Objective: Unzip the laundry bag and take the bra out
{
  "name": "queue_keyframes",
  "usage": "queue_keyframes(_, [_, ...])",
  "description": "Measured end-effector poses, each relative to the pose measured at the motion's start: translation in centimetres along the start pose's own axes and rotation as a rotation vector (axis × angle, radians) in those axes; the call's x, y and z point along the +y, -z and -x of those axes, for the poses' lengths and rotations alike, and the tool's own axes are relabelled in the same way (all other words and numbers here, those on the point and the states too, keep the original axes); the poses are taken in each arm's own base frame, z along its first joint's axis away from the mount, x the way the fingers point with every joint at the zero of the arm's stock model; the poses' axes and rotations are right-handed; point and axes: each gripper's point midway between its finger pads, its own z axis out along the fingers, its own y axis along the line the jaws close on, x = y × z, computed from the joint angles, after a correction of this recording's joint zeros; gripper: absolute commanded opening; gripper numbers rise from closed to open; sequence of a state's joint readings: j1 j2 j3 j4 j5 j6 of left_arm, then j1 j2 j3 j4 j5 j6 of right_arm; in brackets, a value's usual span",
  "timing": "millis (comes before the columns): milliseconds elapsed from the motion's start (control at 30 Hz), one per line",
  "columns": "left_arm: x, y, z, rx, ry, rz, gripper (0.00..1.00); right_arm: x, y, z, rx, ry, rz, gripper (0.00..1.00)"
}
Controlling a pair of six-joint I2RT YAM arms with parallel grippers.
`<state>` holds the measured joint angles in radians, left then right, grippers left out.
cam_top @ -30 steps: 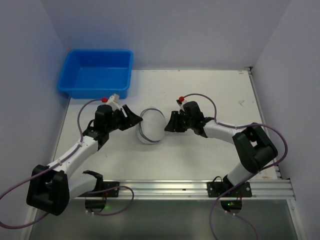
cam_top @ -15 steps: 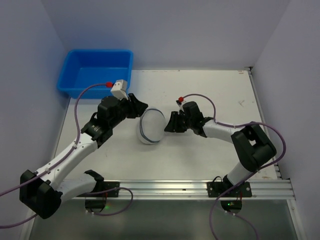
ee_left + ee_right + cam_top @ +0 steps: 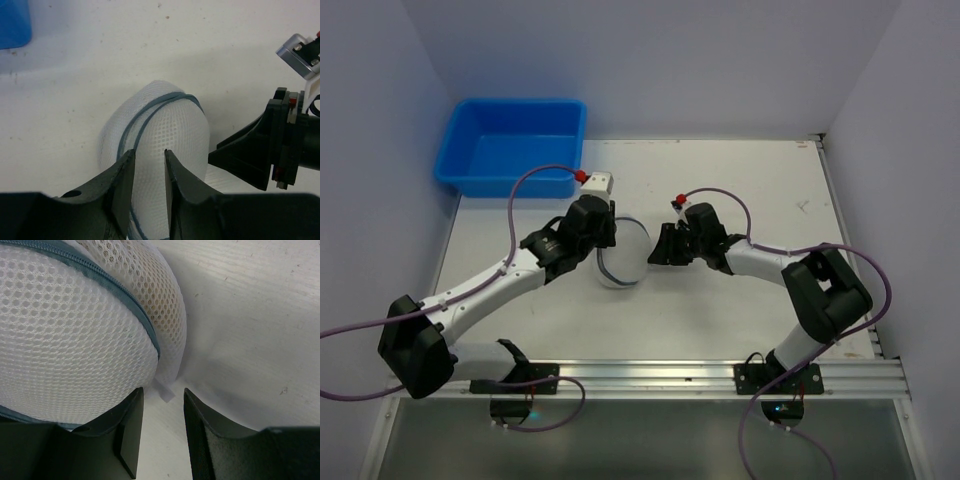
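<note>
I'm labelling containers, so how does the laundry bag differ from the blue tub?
The laundry bag is white mesh and rounded; the blue tub is solid blue and rectangular. The bag is far smaller than the tub. A dark zipper line rings the bag, while the tub is open-topped. The bag lies centrally; the tub stands far left. Both rest on the table.

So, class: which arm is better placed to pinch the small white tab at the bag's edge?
Right. The right gripper is open with the tab just ahead of its fingers, at the bag's edge. The left gripper is over the mesh top, not at that edge.
</note>
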<state>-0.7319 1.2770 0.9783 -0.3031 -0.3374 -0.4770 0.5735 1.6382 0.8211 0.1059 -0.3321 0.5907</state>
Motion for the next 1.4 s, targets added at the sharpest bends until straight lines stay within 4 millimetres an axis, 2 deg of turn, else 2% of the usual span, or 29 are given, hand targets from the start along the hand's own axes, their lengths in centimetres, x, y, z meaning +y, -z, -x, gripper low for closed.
queue_keyframes(233, [1.5, 0.2, 0.7, -0.021, -0.032, 0.084, 0.36, 0.1, 0.0, -0.1, 0.001, 0.002, 0.002, 0.4])
queue_keyframes(467, [1.6, 0.2, 0.6, -0.015, -0.039, 0.088, 0.31, 0.1, 0.0, 0.0, 0.001, 0.002, 0.003, 0.4])
queue_keyframes(933, [1.3, -0.4, -0.6, 0.031, -0.053, 0.078, 0.17, 0.1, 0.0, -0.1, 0.001, 0.002, 0.002, 0.4])
queue_keyframes(1067, [1.3, -0.4, -0.6, 0.033, -0.052, 0.078, 0.11, 0.1, 0.0, -0.1, 0.002, 0.002, 0.003, 0.4])
queue_keyframes(1167, [1.3, -0.4, -0.7, 0.034, -0.053, 0.078, 0.01, 0.1, 0.0, -0.1, 0.002, 0.001, 0.003, 0.4])
queue_keyframes(1400, [1.4, -0.5, -0.7, 0.034, -0.053, 0.079, 0.0, 0.1, 0.0, -0.1, 0.002, 0.002, 0.003, 0.4])
